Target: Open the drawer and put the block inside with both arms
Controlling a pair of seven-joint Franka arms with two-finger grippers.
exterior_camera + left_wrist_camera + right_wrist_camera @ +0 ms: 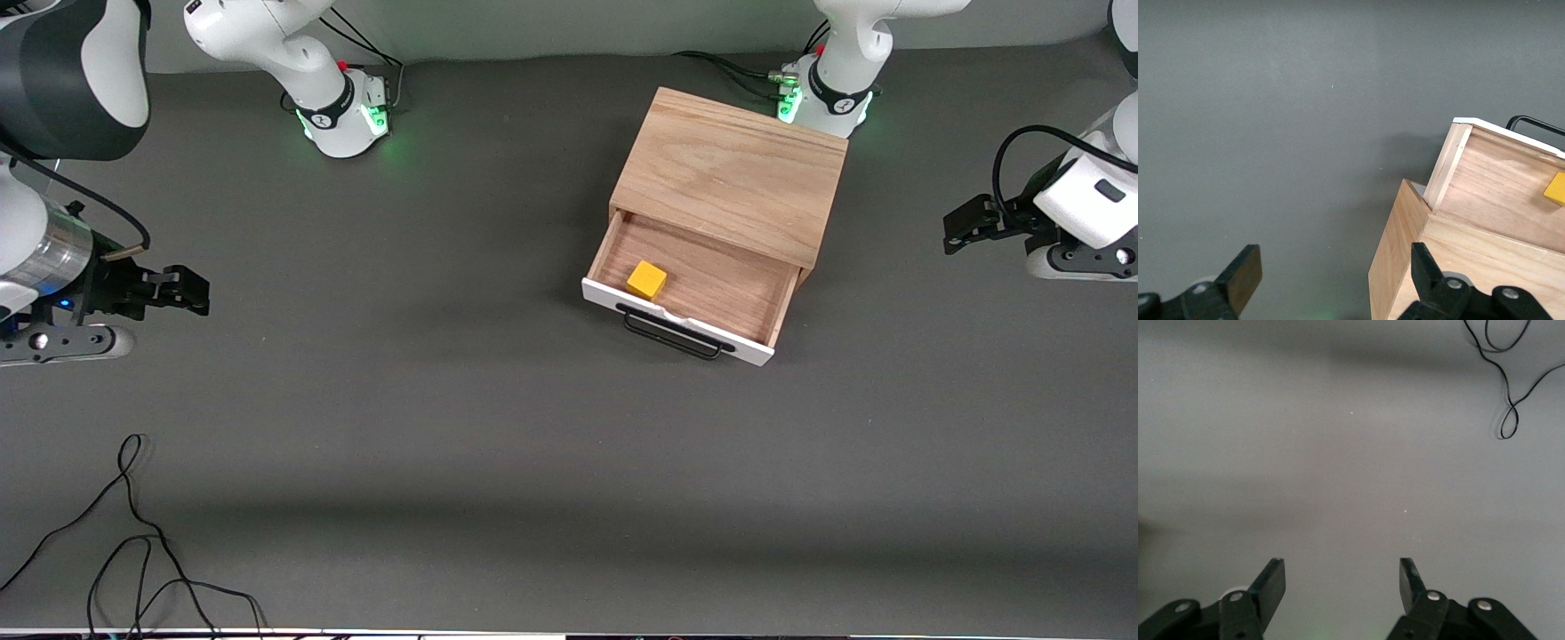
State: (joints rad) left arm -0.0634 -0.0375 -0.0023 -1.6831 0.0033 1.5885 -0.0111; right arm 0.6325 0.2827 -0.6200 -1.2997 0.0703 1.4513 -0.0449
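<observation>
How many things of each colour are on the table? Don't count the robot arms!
Yellow: 1, the block in the open drawer.
Light wood: 1, the box with that drawer.
Black: 1, the loose cable near the front camera.
Total: 3
</observation>
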